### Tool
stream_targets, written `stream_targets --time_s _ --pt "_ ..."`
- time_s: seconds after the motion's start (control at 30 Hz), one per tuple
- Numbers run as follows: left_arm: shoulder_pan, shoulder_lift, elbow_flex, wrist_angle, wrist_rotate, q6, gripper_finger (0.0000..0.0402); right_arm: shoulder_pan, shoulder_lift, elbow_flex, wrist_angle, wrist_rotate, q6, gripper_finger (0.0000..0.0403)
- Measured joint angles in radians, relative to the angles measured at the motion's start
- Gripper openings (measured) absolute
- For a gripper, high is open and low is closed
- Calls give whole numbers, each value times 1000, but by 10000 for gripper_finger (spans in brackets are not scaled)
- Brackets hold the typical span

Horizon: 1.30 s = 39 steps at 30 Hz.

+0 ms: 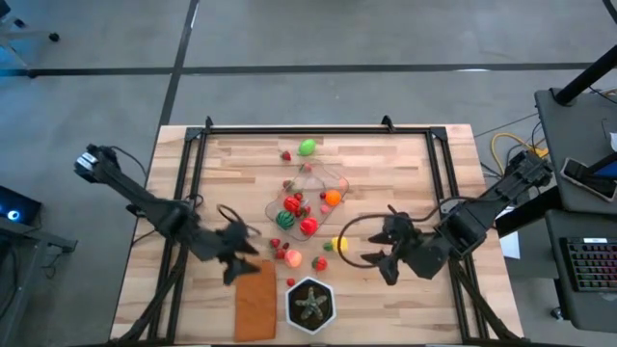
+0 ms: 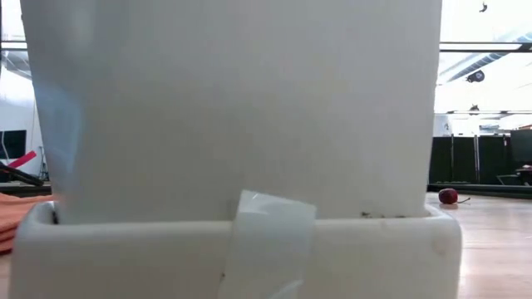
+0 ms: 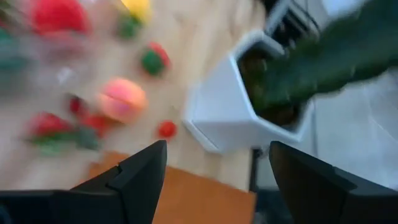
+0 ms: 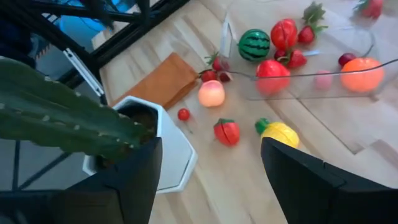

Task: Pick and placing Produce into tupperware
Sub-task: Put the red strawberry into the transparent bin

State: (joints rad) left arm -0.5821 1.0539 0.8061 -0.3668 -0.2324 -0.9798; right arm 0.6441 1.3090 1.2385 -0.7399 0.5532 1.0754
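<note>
Right tool [image 4: 208,180] hovering with fingers apart, empty, near small yellow toy fruit [image 4: 211,94], at five o'clock of clear plastic rectangular tupperware [image 1: 307,198] on table. Left tool [image 3: 217,180] likewise apart, empty. Fruit looking light, rigid, slippery; pinching across its middle probably safest.

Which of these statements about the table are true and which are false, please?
1. The tupperware already holds some produce. True.
2. The left gripper holds a strawberry. False: it is open and empty, above the flat orange-brown rectangle.
3. The yellow fruit lies outside the tupperware. True.
4. The striped dark green melon lies beside the plant pot. False: it is inside the tupperware.
5. The right gripper is open. True.
</note>
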Motion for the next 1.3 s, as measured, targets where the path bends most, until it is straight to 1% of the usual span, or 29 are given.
stream_targets --time_s 0.1,0.2,0.3,0.4,0.5,0.7,0.83,0.97,1.07,1.17,1.23,1.3 --pt "7 -129 12 -68 -87 -2 269 -1 -1 0 0 -3 37 265" --pt "5 -256 13 -39 -147 -9 269 -1 -6 7 -6 -8 112 265" --pt "3 -350 5 7 -172 -33 269 0 -7 28 -5 -11 105 265" --pt "3 -401 5 45 -185 -34 269 0 -3 49 -3 -11 98 265" --pt "3 -417 4 71 -207 -33 269 0 -3 68 -1 -11 105 265" --pt "4 -401 2 71 -222 19 269 0 -4 102 -6 -9 52 265" --pt "7 -388 2 71 -257 75 269 0 -3 98 -18 -6 15 265" --pt "7 -381 2 71 -299 86 269 0 -3 84 -20 -3 -5 265" --pt "7 -381 2 71 -302 134 269 -1 1 81 -20 -2 -39 265" --pt "7 -379 2 72 -306 220 269 -1 1 79 -38 -2 -95 265" --pt "7 -370 1 76 -331 265 269 -1 1 79 -63 -2 -127 265" --pt "7 -355 -2 77 -369 275 269 -3 -2 79 -96 -2 -158 265"
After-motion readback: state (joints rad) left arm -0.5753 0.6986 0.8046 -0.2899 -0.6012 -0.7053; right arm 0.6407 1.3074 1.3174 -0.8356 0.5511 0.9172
